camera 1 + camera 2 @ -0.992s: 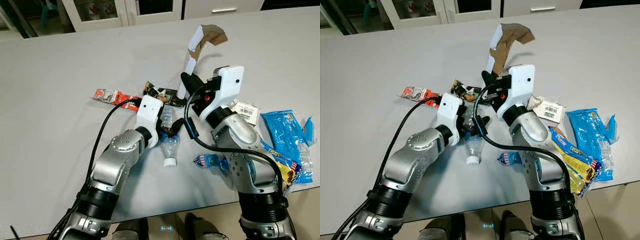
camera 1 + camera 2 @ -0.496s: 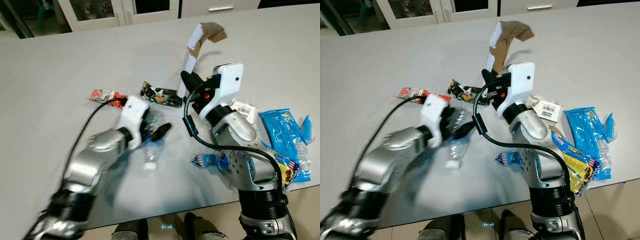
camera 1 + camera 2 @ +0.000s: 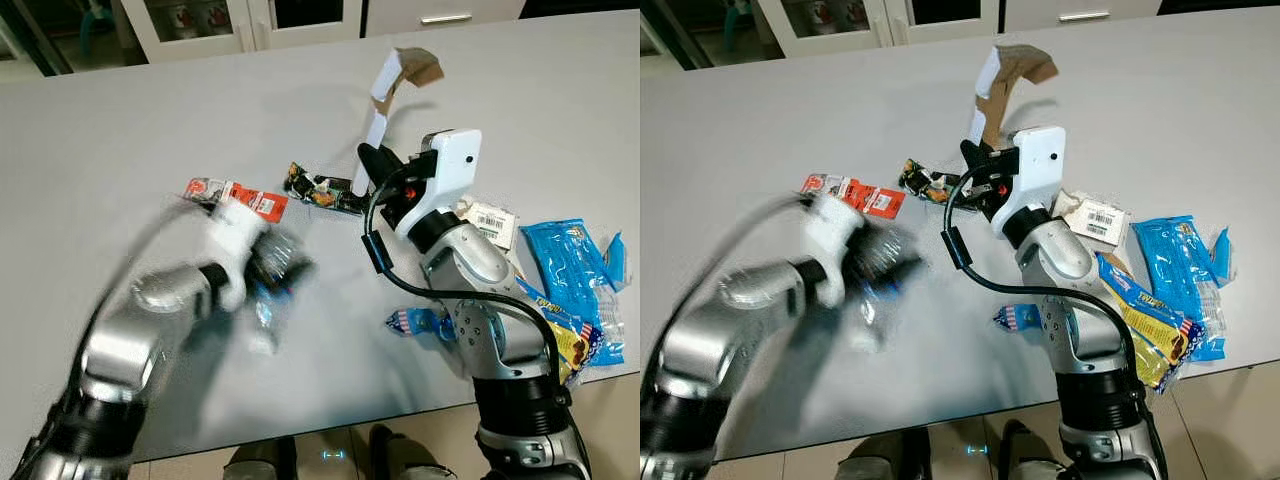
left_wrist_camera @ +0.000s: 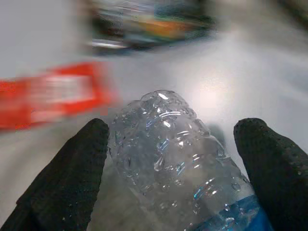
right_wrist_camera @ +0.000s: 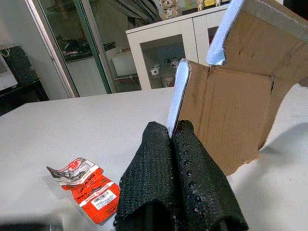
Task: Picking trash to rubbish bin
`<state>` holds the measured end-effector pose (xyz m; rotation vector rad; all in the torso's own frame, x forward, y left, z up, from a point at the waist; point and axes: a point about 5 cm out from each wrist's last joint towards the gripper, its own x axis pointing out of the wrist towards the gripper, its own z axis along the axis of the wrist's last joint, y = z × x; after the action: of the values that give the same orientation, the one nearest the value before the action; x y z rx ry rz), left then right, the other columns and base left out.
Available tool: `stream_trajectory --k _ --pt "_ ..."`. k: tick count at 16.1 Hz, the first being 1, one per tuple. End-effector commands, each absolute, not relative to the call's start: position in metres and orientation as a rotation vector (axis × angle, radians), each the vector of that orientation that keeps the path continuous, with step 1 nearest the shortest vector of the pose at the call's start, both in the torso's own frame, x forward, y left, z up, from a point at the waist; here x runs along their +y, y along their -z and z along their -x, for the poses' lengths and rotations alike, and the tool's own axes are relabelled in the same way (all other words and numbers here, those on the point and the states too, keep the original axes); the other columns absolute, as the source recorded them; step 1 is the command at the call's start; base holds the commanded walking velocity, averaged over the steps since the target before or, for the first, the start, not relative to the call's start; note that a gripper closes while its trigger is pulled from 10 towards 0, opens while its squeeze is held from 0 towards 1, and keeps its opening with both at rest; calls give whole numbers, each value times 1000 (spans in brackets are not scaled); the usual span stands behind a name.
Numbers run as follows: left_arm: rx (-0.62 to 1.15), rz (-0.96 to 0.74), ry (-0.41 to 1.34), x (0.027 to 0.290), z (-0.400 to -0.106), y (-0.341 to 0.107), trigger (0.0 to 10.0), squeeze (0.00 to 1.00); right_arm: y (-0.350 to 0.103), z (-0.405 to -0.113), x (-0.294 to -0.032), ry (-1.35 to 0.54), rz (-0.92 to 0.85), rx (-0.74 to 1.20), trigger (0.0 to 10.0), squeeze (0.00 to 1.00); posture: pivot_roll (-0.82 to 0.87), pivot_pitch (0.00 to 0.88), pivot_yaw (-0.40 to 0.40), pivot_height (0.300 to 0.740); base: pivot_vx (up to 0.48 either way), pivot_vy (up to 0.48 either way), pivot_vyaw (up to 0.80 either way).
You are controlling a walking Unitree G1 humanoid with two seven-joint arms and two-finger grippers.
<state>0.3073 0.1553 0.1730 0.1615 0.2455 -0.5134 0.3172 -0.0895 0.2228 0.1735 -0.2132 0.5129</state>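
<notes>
My left gripper point(image 4: 173, 132) is shut on a clear crumpled plastic bottle point(image 4: 180, 163) with a blue label, its black fingers point(image 4: 72, 178) on both sides of it. In the eye views that arm is blurred, with the left gripper point(image 3: 278, 270) and bottle point(image 3: 265, 305) just above the grey table point(image 3: 120, 130), left of centre. My right gripper point(image 3: 372, 165) is shut on a bent strip of brown and white cardboard point(image 3: 398, 80), held upright above the table's middle. The right wrist view has the cardboard point(image 5: 236, 110) pinched in the right gripper point(image 5: 171, 139).
A red wrapper point(image 3: 240, 195) and a dark snack wrapper point(image 3: 322, 190) lie mid-table. By my right arm are a white labelled box point(image 3: 490, 218), a small blue wrapper point(image 3: 415, 322) and blue snack packets point(image 3: 570, 270) near the table's front right edge. Glass-door cabinets point(image 3: 240, 20) stand behind.
My left arm has swung left with the bottle in its gripper, away from the right arm, and is blurred. The right gripper has kept the cardboard almost still.
</notes>
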Motion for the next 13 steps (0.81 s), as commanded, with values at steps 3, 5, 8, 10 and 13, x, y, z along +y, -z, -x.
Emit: stream_trajectory --k 3,5,8,10,13 --pt "98 -41 195 179 -316 -208 10000 0 -225 -320 -83 -538 -176 -225 10000 0 -14 214 36 740 0 0 0" --pt "71 4 177 174 -311 -211 10000 0 -225 -321 -81 -550 -179 -224 10000 0 -1 211 27 740 0 0 0" --pt "108 87 79 172 -305 -204 10000 0 -225 -323 -78 -559 -179 -224 10000 0 5 205 25 740 0 0 0" --pt "129 140 3 170 -302 -208 10000 0 -224 -324 -78 -561 -180 -223 10000 0 20 201 26 740 0 0 0" --pt "111 271 -82 167 -301 -216 10000 0 -223 -324 -72 -577 -186 -224 10000 0 39 191 26 740 0 0 0"
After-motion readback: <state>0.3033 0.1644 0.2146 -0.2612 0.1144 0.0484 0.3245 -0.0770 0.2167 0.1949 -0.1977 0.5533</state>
